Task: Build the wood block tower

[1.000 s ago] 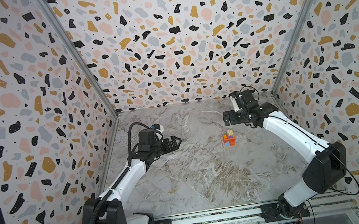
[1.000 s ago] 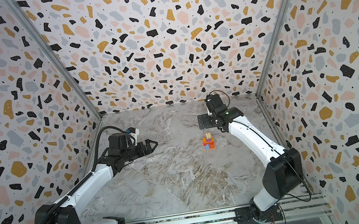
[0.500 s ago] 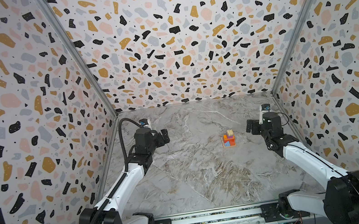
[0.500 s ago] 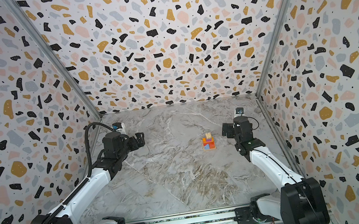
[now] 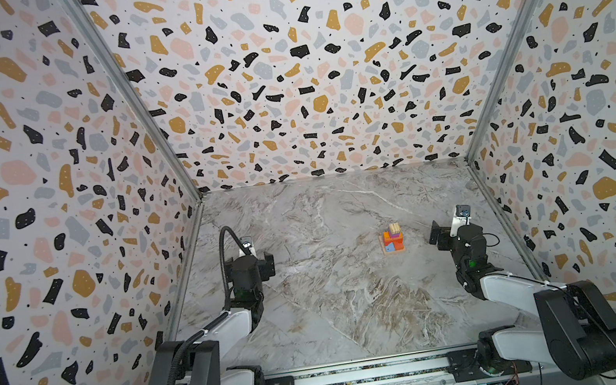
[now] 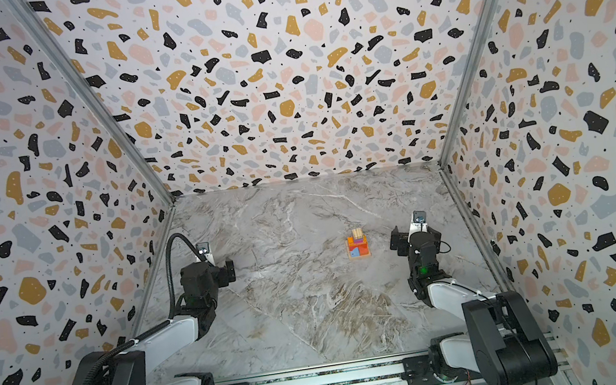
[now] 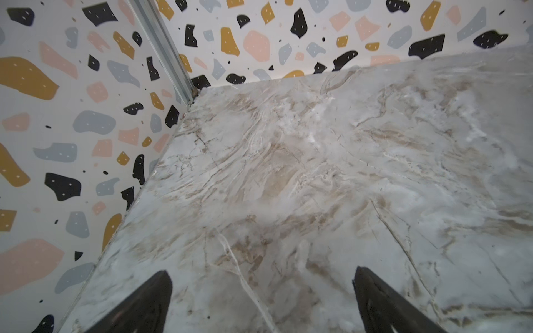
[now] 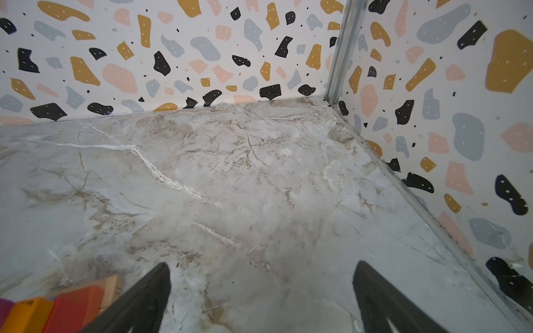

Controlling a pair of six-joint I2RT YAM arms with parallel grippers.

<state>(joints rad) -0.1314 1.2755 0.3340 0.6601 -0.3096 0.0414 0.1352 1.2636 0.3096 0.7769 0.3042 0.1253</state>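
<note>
The tower (image 5: pixel 392 238) (image 6: pixel 358 246) stands alone on the marble floor, right of centre. It is a small stepped stack of wood blocks: a tan base, blue, orange and red in the middle, purple and a tan cube on top. My right gripper (image 5: pixel 438 233) (image 8: pixel 261 271) hangs open and empty just right of it. In the right wrist view the stack's orange and red edge (image 8: pixel 57 305) shows beside one finger, apart from it. My left gripper (image 5: pixel 258 261) (image 7: pixel 261 276) is open and empty near the left wall, far from the stack.
Patterned walls close the cell on three sides, with metal corner posts (image 5: pixel 129 100) (image 5: pixel 515 45). Both arm bases sit on the front rail (image 5: pixel 365 376). The marble floor (image 5: pixel 334 300) lies between the arms.
Both arms have drawn back toward the front. The right gripper went from behind the tower to its right side, the left gripper pulled toward the left wall. The tower has not moved.
</note>
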